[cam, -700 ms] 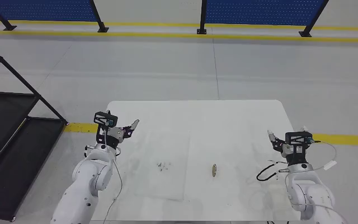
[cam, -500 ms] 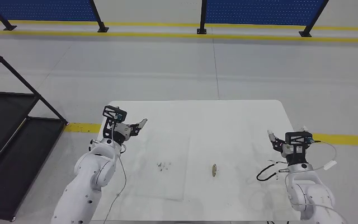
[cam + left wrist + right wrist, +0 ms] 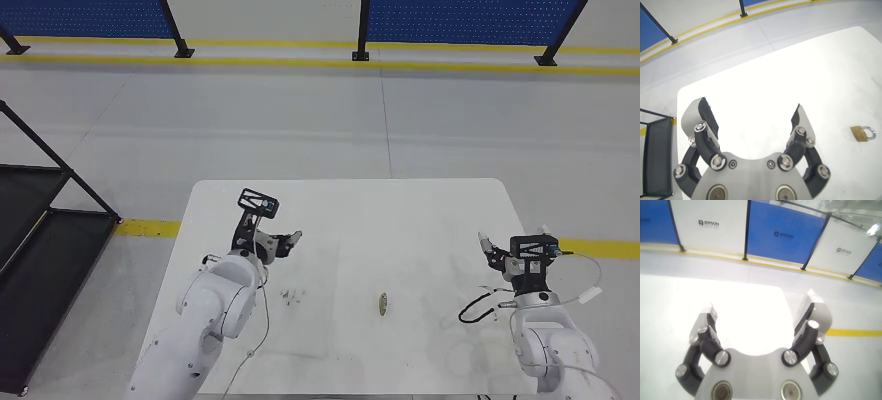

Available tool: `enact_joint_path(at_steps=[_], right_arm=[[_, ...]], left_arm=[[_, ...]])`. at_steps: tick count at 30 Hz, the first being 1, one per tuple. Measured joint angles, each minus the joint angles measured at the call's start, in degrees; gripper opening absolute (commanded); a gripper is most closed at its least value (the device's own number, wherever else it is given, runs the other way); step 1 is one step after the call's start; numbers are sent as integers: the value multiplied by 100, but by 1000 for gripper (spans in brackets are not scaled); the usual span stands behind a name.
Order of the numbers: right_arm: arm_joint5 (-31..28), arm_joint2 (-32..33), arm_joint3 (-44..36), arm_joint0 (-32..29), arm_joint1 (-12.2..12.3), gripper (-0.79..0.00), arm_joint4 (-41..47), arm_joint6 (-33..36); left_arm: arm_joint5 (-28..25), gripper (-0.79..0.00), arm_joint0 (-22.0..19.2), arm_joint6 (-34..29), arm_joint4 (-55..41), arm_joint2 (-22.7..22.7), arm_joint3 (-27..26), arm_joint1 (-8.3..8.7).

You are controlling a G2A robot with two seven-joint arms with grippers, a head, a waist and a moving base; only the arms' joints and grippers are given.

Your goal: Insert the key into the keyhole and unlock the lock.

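A brass padlock (image 3: 382, 303) with a silver shackle lies on the white table (image 3: 420, 210) near its front middle; in the left wrist view the padlock (image 3: 863, 133) lies off to one side of my fingers. A small dark cluster that looks like the keys (image 3: 292, 296) rests left of the lock. My left gripper (image 3: 283, 243) hovers just behind the keys, open and empty (image 3: 750, 106). At the table's right edge my right gripper (image 3: 512, 238) is open with nothing in it (image 3: 762, 299).
A black cable (image 3: 478, 305) loops on the table beside the right arm. A black frame cart (image 3: 30, 250) stands on the floor left of the table. Blue fence panels (image 3: 460, 20) line the far side.
My left arm has swung rightward from the table's left edge toward the middle, ending behind the keys, still open. The right arm has not moved.
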Motion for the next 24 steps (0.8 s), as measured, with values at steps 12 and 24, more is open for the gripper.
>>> enact_joint_path(at_steps=[12, 24], right_arm=[[0, 0, 0, 0, 0, 0, 0, 0], [0, 0, 0, 0, 0, 0, 0, 0]], left_arm=[[1136, 0, -807, -2213, -139, 948, 361, -263], [1347, 0, -1009, -2680, 139, 1329, 1109, -437]])
